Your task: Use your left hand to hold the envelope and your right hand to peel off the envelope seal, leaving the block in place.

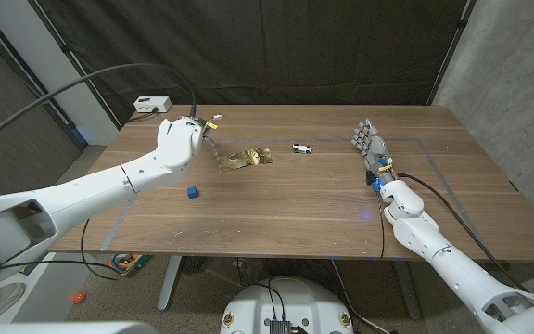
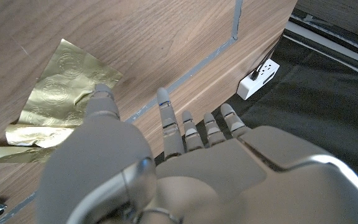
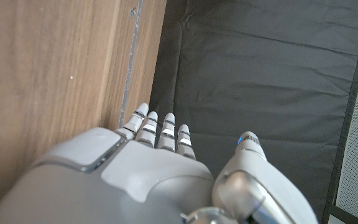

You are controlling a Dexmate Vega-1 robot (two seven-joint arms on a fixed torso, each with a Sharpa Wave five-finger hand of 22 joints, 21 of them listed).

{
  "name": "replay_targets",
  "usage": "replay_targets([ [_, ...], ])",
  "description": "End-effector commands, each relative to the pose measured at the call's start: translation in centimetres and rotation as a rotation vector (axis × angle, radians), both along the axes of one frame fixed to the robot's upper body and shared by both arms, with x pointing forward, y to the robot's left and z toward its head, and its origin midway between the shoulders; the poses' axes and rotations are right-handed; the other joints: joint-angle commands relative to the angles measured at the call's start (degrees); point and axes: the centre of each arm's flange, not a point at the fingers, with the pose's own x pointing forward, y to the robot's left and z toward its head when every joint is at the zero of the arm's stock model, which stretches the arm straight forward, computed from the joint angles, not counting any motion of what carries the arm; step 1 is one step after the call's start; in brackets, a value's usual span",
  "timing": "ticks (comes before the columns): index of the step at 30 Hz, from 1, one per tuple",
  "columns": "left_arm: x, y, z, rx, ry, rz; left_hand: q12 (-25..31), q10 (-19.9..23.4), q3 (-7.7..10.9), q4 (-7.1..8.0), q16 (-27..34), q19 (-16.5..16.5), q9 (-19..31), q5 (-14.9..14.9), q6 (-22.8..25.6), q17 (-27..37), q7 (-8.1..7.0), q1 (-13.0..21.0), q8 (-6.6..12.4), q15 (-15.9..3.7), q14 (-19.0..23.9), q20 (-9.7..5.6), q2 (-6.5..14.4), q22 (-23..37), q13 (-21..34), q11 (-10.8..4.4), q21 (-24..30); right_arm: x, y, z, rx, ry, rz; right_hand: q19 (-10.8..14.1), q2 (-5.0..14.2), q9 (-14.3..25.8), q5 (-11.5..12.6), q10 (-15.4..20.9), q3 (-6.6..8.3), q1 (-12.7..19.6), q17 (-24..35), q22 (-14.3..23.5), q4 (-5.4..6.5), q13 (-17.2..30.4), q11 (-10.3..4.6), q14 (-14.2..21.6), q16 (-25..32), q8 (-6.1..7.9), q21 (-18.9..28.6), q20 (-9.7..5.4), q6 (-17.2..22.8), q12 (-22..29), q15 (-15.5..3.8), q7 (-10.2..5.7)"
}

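Gold envelope [image 1: 245, 159] mid-table [image 1: 276, 209], both robot hands holding nothing, fingers apart: lower left robot hand [image 1: 182, 139] onto its near edge, pin firmly, avoid block [image 1: 193, 193], then bring right robot hand [image 1: 371, 145] across.

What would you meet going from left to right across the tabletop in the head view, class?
Left hand → blue block → gold envelope → small white toy car → right hand.
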Motion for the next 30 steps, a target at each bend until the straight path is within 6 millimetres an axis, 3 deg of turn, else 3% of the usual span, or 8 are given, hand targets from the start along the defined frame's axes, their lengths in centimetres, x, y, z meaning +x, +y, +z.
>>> replay_targets([
  [1, 0.7, -0.9, -1.8, 0.036, 0.022, 0.016, 0.41, -0.01, -0.76, 0.04, 0.28, 0.09, 0.10, 0.38, 0.92, 0.10, 0.34, -0.43, 0.11, 0.12, -0.16, -0.37, -0.38, 0.05, 0.33, 0.44, 0.49, -0.1, -0.1, -0.1, 0.006, -0.007, -0.004, 0.09, 0.20, 0.27, 0.28, 0.44, 0.10, -0.52, 0.34, 0.25, 0.06, 0.05, 0.08, 0.51, 0.21, 0.21, -0.21, 0.17, 0.66, 0.28, -0.02, 0.03],
  [9, 1.1, -1.3, -2.9, 0.027, 0.020, -0.011, 0.27, -0.53, -1.59, 0.48, 0.17, 0.12, 0.05, 0.80, -2.13, 0.16, -0.95, -0.91, -1.53, 0.15, -0.15, -0.38, -0.66, 0.04, 0.45, 0.25, 0.44, -0.2, -0.2, -0.2, 0.007, -0.006, -0.007, 0.22, 0.21, 0.27, 0.30, 0.44, 0.07, -0.62, 0.34, 0.26, 0.11, 0.05, -0.05, 0.59, 0.19, 0.22, -0.30, 0.10, 0.72, 0.26, -0.04, 0.00],
  [17, 1.7, -1.4, -3.7, 0.004, 0.009, -0.034, 0.27, -0.68, -1.81, 0.77, 0.10, 0.22, 0.05, 0.98, -2.78, 0.21, -1.09, -1.12, -1.99, -0.09, -0.15, -0.55, -0.40, 0.05, 0.51, 0.28, 0.46, -0.2, -0.2, -0.3, 0.009, -0.007, -0.012, 0.30, 0.20, 0.27, 0.32, 0.46, 0.02, -0.75, 0.34, 0.27, 0.17, 0.05, 0.00, 0.72, 0.19, 0.20, -0.44, 0.15, 0.72, 0.24, 0.00, -0.02],
  [30, 2.4, -1.0, -5.4, -0.031, -0.024, -0.064, 0.93, 0.35, -1.09, 1.77, 0.00, 0.39, 0.04, 1.01, -0.61, 0.34, -1.24, -1.19, -1.64, -0.61, 0.31, -0.75, 2.67, 0.10, 0.63, 0.00, 0.56, 0.1, 0.2, -0.2, 0.008, -0.008, -0.014, 0.38, 0.15, 0.27, 0.35, 0.49, -0.07, -0.96, 0.35, 0.28, 0.26, 0.05, 0.04, 0.85, 0.16, 0.17, -0.64, 0.13, 0.72, 0.22, 0.04, 0.00],
])
